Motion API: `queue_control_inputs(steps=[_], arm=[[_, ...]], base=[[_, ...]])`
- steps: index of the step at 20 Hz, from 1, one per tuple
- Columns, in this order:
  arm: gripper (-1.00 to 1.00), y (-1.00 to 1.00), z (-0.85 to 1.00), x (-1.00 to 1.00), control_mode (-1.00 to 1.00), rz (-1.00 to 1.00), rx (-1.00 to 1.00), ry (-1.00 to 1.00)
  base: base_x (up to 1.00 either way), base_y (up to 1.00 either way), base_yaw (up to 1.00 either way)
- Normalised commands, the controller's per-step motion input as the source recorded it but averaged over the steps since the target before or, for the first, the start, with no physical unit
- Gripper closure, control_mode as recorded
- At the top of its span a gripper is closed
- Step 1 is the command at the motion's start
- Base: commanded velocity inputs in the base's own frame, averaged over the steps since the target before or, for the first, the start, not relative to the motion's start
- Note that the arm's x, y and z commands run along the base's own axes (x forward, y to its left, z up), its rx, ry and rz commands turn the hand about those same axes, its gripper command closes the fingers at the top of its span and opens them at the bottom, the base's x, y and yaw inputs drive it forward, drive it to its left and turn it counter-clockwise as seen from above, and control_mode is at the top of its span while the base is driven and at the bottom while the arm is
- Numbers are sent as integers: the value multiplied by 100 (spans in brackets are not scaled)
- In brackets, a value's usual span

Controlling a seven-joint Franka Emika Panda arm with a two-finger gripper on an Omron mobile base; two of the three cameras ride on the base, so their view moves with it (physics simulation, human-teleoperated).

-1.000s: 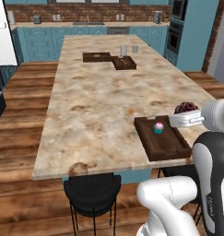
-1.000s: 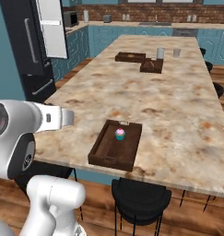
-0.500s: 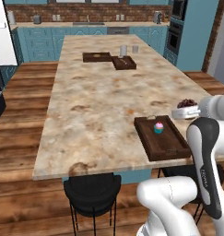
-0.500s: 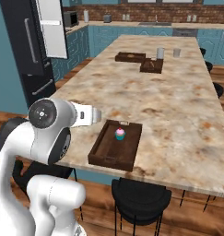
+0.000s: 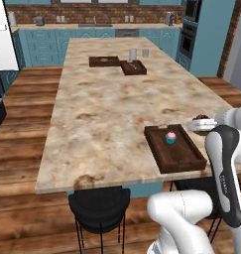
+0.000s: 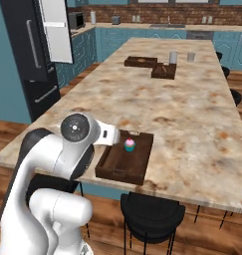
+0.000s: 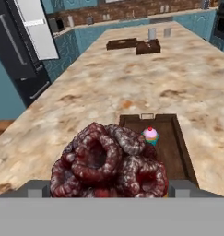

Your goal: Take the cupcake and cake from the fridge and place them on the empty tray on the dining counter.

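Carrying the cake (image 7: pixel 109 161) clamped in its pincer (image 7: pixel 109 191), the arm nears the tray (image 7: pixel 175 152), where the cupcake (image 7: pixel 150 135) already sits

Base views flanking the tray (image 5: pixel 175 149); hand view close above.

Dining counter (image 5: pixel 107 109): top is seen as mottled beige marble, smooth, faintly sheened. Tray (image 5: pixel 164 154): dark brown wood, matt. Cake (image 7: pixel 109 161): lumpy, glossy dark-red surface is shown. Cupcake (image 7: pixel 150 135): pink frosting looks smooth. Floor (image 5: pixel 23 149): reddish wood planks. Stool (image 5: pixel 98 207): matt black seat
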Motion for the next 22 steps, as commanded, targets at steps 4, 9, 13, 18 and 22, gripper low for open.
queue_control_inputs(steps=[4, 9, 13, 18, 22], arm=[[100, -5, -31, 1, -100, -1, 1, 3], [100, 0, -55, 12, -100, -1, 0, 0], [100, -5, -65, 35, -100, 0, 0, 0], [100, -21, -44, 42, -100, 0, 0, 0], [100, -31, -34, 38, -100, 0, 0, 1]], base=[[0, 0, 0], [0, 0, 0], [0, 0, 0], [0, 0, 0], [0, 0, 0]])
